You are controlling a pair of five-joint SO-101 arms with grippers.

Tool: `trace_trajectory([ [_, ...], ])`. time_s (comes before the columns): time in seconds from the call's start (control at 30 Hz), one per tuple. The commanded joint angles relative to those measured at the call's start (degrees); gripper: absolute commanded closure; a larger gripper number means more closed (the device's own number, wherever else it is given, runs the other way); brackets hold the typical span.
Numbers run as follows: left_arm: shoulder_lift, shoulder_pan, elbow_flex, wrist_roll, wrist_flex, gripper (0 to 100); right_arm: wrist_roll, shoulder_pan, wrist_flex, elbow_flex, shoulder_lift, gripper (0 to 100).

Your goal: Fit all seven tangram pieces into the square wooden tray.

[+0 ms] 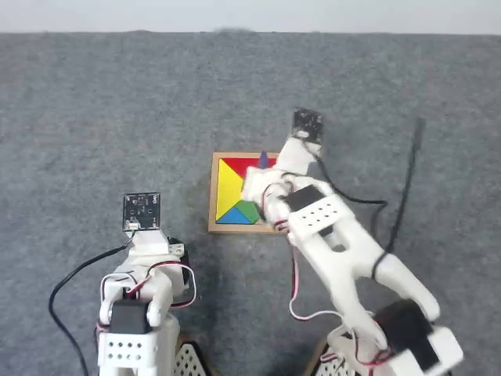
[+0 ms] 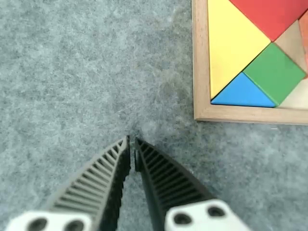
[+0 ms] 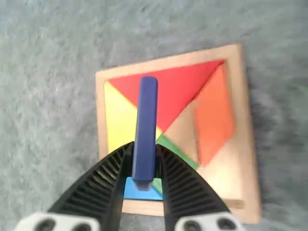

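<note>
Five coloured pieces (image 3: 168, 91) were seen laid in the square wooden tray (image 3: 250, 120), at two o'clock from the left gripper (image 2: 132, 140) in the high view, its jaws closed on nothing. A dark blue piece (image 3: 146, 125) was clamped on edge by the right gripper (image 3: 144, 147) over the tray. It was judged light, rigid and smooth, best pinched across its flat faces. No lettering could be read.

Place: robotics lab set-up.
Surface: table (image 1: 78, 117) covered in grey felt.
Equipment: white left arm (image 1: 149, 251) and right arm (image 1: 348, 262), with exposed wiring and a black cable (image 1: 405, 188).
Background: plain pale wall (image 1: 250, 14).
</note>
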Motion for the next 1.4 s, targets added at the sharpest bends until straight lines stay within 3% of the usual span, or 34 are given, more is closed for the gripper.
trace_trajectory([
  [0.0, -1.1, -0.4, -0.7, -0.6, 0.1, 99, -0.7, -2.2, -4.7, -0.6, 3.1, 98.9],
  [0.13, -1.1, -0.4, -0.7, -0.6, 0.1, 99, -0.4, -2.2, -4.7, -0.6, 3.3, 97.6],
  [0.37, -1.1, -0.4, -0.7, -0.6, 0.1, 99, -0.4, -2.2, -4.5, -0.3, 3.8, 74.2],
  [0.47, -1.1, -0.4, -0.7, -0.6, 0.1, 99, -0.3, -2.3, -4.5, -0.3, 3.8, 70.5],
  [0.6, -1.1, -0.4, -0.7, -0.6, 0.1, 99, 1.5, -1.7, -2.8, -0.7, 2.9, 76.7],
  [0.83, -1.1, -0.4, -0.7, -0.6, 0.1, 99, 7.4, 2.2, 2.7, 0.3, -6.5, 99.8],
  [1.17, -1.1, -0.4, -0.7, -0.6, 0.1, 99, 14.6, 2.1, 2.2, 5.5, -21.1, 99.1],
  [1.37, -1.1, -0.4, -0.7, -0.6, 0.1, 99, 24.9, 0.5, -7.8, 3.3, -16.3, 99.2],
])
